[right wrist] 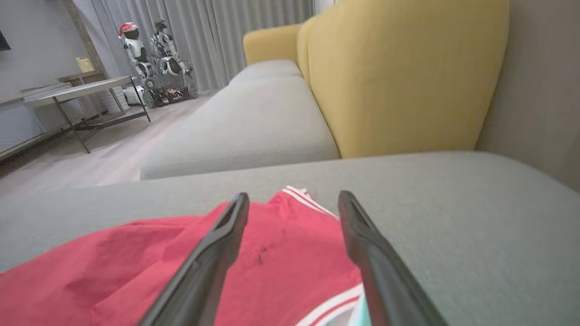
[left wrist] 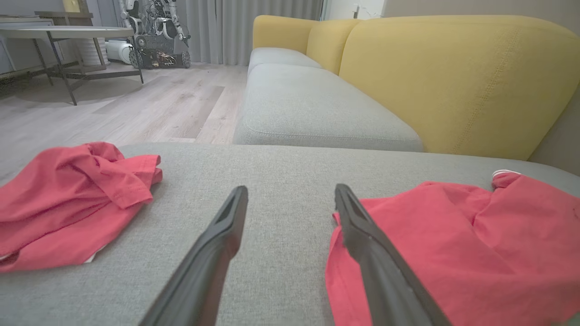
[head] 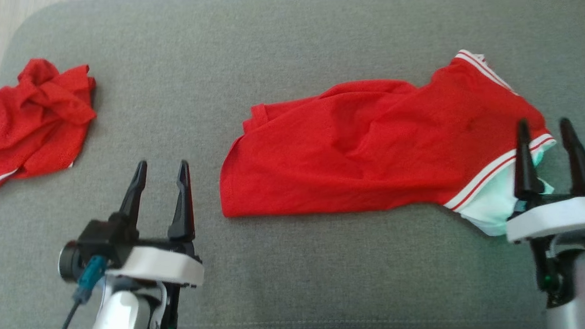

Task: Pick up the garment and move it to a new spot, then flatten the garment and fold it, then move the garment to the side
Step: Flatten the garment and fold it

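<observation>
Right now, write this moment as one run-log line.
garment: on grey cushion | left gripper: open, empty | right gripper: open, at its striped hem | second red garment: crumpled, left

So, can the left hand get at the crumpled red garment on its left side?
Probably yes. The left hand stands open, and bare grey cushion lies between it and the crumpled garment, with nothing in the way.

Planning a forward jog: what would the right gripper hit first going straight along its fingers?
Likely the red garment, whose striped end lies just ahead of the open right gripper; if it clears the cloth, the grey cushion beyond. Height is unclear.
</observation>
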Controlling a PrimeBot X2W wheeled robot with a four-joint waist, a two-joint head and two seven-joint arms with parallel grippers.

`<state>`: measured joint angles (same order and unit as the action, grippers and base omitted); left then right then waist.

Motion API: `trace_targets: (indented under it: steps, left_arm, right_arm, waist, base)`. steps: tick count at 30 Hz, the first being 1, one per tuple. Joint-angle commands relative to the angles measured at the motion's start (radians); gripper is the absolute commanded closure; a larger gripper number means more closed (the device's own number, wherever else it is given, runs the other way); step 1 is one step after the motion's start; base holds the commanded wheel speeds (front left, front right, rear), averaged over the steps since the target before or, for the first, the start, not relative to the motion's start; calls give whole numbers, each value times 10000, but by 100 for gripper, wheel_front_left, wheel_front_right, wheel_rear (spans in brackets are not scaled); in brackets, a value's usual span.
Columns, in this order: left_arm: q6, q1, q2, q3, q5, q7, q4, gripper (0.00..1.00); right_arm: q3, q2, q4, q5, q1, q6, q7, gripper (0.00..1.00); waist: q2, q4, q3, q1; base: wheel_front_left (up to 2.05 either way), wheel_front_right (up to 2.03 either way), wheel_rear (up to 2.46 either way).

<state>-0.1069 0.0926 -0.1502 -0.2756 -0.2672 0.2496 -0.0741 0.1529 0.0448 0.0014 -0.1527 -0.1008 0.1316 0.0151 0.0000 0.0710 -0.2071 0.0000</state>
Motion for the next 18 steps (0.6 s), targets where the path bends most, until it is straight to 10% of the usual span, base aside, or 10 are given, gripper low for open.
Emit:
trace_targets:
  steps: [1, 18]
  left_arm:
    - [-56, 108, -129, 412, -87, 119, 322, 0]
    - [-324, -725, -261, 267, -159, -205, 564, 0]
  right_arm:
    - [-412, 106, -545, 131, -98, -9, -151, 0]
    - [-1724, 99, -1717, 250, 1014, -9, -209, 0]
  waist:
    - [0, -80, 118, 0]
    - [0, -274, 685, 0]
  base:
    - [0, 0, 0]
    - [0, 0, 0]
